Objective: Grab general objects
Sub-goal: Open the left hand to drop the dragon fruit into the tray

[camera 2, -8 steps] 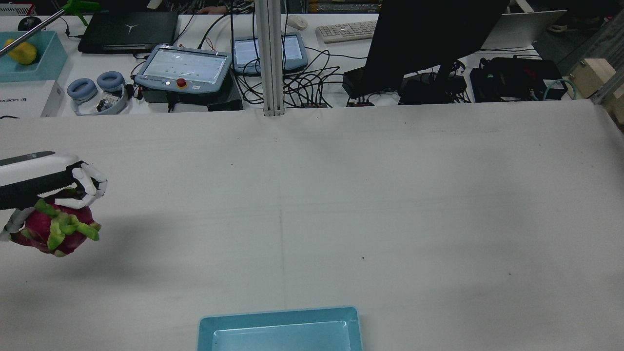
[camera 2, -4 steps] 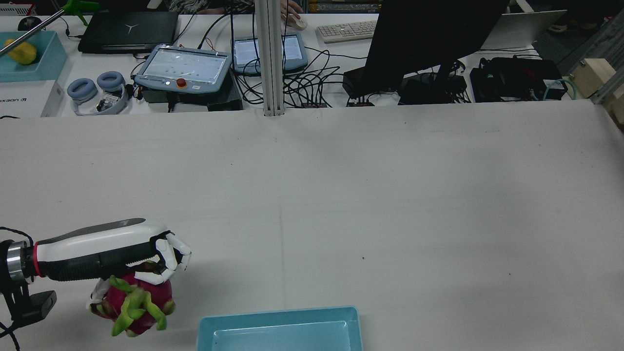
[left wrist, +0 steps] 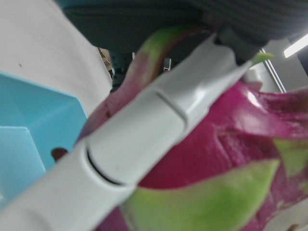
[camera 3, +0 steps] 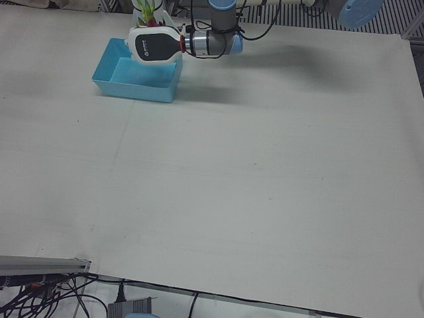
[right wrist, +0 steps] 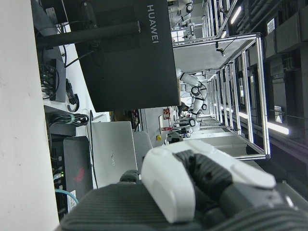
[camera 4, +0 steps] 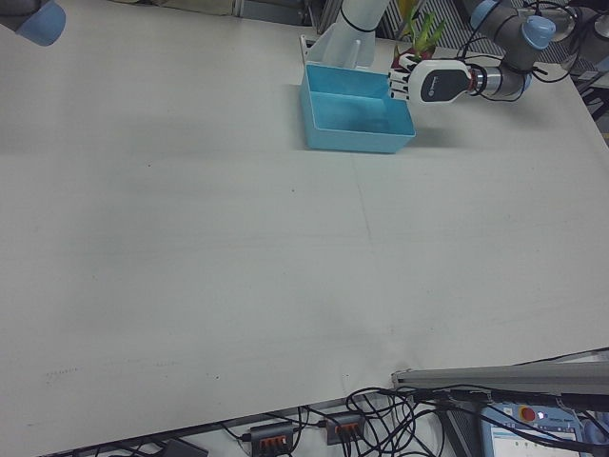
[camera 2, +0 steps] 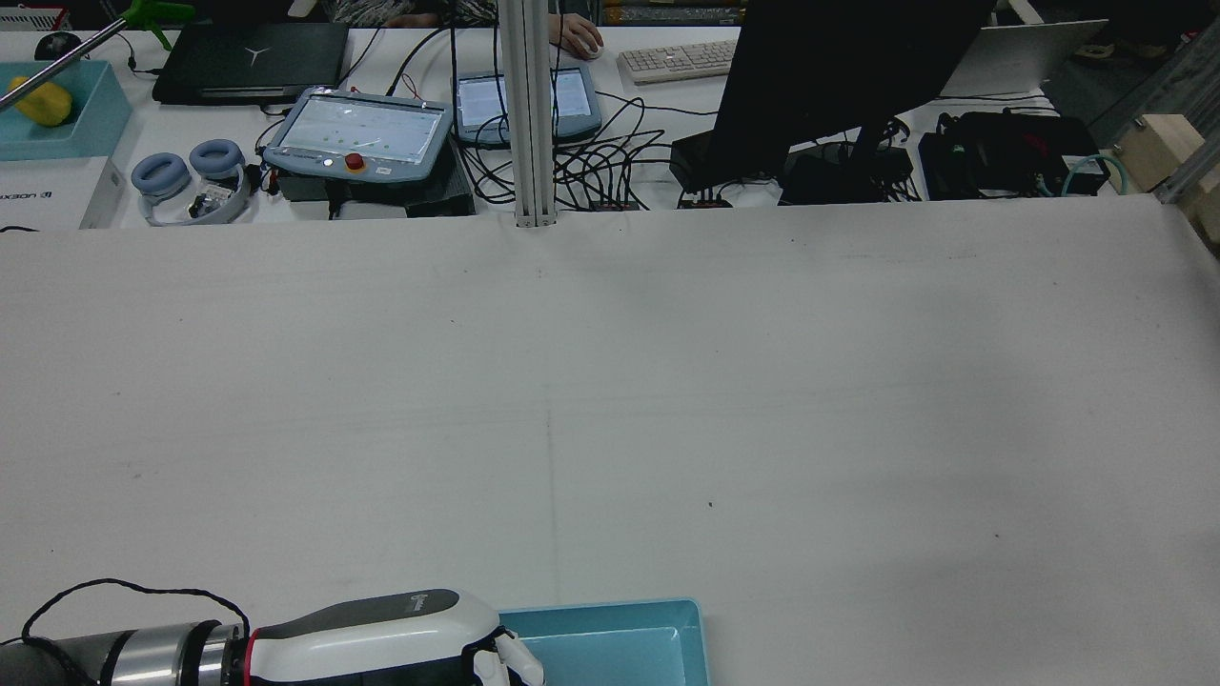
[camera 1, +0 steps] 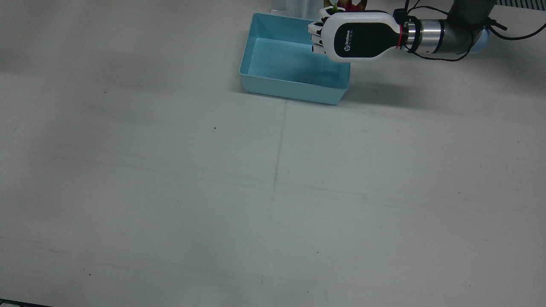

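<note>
Dragon fruit [left wrist: 226, 159], plump, smooth-skinned with soft green scales, probably weighty and slippery, sits clasped in the left hand [camera 1: 354, 36] above the blue bin's [camera 1: 273, 85] rim, best held around its belly; the right hand is empty, though whether it is open I cannot tell.

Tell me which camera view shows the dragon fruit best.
The left hand view: the dragon fruit fills it, magenta skin and green scales clear, a finger of the left robot hand across it. The front, left-front and right-front views show only its tips behind the hand; the rear view shows none.
</note>
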{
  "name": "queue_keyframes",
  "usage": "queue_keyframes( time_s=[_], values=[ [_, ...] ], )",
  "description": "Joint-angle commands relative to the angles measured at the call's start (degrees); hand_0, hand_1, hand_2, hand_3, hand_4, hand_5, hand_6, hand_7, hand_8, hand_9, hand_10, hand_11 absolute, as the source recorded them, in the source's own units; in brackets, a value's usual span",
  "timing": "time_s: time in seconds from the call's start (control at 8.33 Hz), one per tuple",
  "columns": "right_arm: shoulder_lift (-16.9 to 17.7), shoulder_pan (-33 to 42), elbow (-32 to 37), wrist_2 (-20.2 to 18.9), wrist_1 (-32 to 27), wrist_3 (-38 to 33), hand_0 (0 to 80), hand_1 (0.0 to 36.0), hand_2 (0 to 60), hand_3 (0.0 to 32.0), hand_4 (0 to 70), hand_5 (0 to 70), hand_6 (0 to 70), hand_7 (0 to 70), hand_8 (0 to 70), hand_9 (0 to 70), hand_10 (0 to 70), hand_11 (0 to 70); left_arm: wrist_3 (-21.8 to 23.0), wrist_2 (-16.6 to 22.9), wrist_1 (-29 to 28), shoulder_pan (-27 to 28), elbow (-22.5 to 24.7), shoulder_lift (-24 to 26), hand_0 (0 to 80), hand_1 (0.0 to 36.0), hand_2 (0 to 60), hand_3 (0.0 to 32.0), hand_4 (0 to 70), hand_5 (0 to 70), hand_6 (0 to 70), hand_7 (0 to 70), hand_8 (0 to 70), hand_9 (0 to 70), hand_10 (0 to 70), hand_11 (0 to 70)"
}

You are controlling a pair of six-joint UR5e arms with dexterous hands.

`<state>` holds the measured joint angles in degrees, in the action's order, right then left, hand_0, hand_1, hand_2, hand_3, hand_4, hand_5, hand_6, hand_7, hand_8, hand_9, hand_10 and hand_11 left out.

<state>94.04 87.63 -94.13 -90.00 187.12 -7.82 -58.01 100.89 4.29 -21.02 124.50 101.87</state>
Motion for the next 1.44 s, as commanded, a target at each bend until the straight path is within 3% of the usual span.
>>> queue_keyframes(
  time_s=[0.0, 0.12, 0.24, 0.36, 0.48, 0.6, 0.72, 0.84, 1.2, 1.32],
  values=[
    [0.00, 0.00, 0.00, 0.00, 0.00, 0.00, 0.0, 0.0, 0.0, 0.0, 0.0, 0.0, 0.0, 0.0, 0.0, 0.0, 0.0, 0.0, 0.53, -1.93, -3.14, 5.02, -2.58, 2.80, 80.0, 36.0, 60.0, 0.0, 70.0, 70.0, 70.0, 70.0, 70.0, 70.0, 70.0, 70.0],
    [0.00, 0.00, 0.00, 0.00, 0.00, 0.00, 0.0, 0.0, 0.0, 0.0, 0.0, 0.0, 0.0, 0.0, 0.0, 0.0, 0.0, 0.0, 0.53, -1.93, -3.24, 5.80, -2.77, 2.72, 80.0, 36.0, 60.0, 0.0, 61.4, 70.0, 70.0, 70.0, 57.5, 70.0, 48.2, 70.0],
    [0.00, 0.00, 0.00, 0.00, 0.00, 0.00, 0.0, 0.0, 0.0, 0.0, 0.0, 0.0, 0.0, 0.0, 0.0, 0.0, 0.0, 0.0, 0.53, -1.93, -3.33, 5.90, -2.77, 2.72, 80.0, 36.0, 60.0, 0.0, 23.1, 70.0, 59.4, 70.0, 11.4, 18.9, 35.6, 55.0],
    [0.00, 0.00, 0.00, 0.00, 0.00, 0.00, 0.0, 0.0, 0.0, 0.0, 0.0, 0.0, 0.0, 0.0, 0.0, 0.0, 0.0, 0.0, 0.44, -2.19, -3.33, 5.81, -2.77, 2.80, 80.0, 36.0, 60.0, 0.0, 9.2, 70.0, 39.7, 70.0, 6.9, 17.4, 35.8, 55.7],
    [0.00, 0.00, 0.00, 0.00, 0.00, 0.00, 0.0, 0.0, 0.0, 0.0, 0.0, 0.0, 0.0, 0.0, 0.0, 0.0, 0.0, 0.0, 0.53, -5.15, -2.72, 5.73, -3.03, 2.46, 80.0, 36.0, 60.0, 0.0, 3.1, 70.0, 27.0, 70.0, 4.4, 14.0, 34.1, 53.8],
    [0.00, 0.00, 0.00, 0.00, 0.00, 0.00, 0.0, 0.0, 0.0, 0.0, 0.0, 0.0, 0.0, 0.0, 0.0, 0.0, 0.0, 0.0, 0.53, -7.09, -2.45, 5.81, -3.21, 2.19, 80.0, 36.0, 60.0, 0.0, 0.0, 70.0, 13.9, 56.1, 1.7, 9.8, 25.1, 42.4],
    [0.00, 0.00, 0.00, 0.00, 0.00, 0.00, 0.0, 0.0, 0.0, 0.0, 0.0, 0.0, 0.0, 0.0, 0.0, 0.0, 0.0, 0.0, 0.53, -7.20, -2.54, 6.07, -3.38, 2.28, 80.0, 36.0, 60.0, 0.0, 0.0, 70.0, 6.7, 38.8, 0.3, 6.3, 18.6, 33.3],
    [0.00, 0.00, 0.00, 0.00, 0.00, 0.00, 0.0, 0.0, 0.0, 0.0, 0.0, 0.0, 0.0, 0.0, 0.0, 0.0, 0.0, 0.0, 0.53, -7.20, -2.80, 6.08, -3.30, 2.28, 80.0, 36.0, 60.0, 0.0, 0.0, 70.0, 3.0, 34.5, 0.0, 5.5, 10.3, 21.3],
    [0.00, 0.00, 0.00, 0.00, 0.00, 0.00, 0.0, 0.0, 0.0, 0.0, 0.0, 0.0, 0.0, 0.0, 0.0, 0.0, 0.0, 0.0, 0.53, -7.11, -2.71, 7.48, -3.30, 2.28, 80.0, 36.0, 60.0, 0.0, 0.0, 70.0, 0.0, 28.3, 0.0, 4.2, 3.6, 11.6],
    [0.00, 0.00, 0.00, 0.00, 0.00, 0.09, 0.0, 0.0, 0.0, 0.0, 0.0, 0.0, 0.0, 0.0, 0.0, 0.0, 0.0, 0.0, 0.62, -6.94, -2.80, 6.70, -3.30, 1.76, 80.0, 36.0, 60.0, 0.0, 0.0, 70.0, 0.0, 31.1, 0.0, 4.8, 3.5, 11.4]
  ],
)
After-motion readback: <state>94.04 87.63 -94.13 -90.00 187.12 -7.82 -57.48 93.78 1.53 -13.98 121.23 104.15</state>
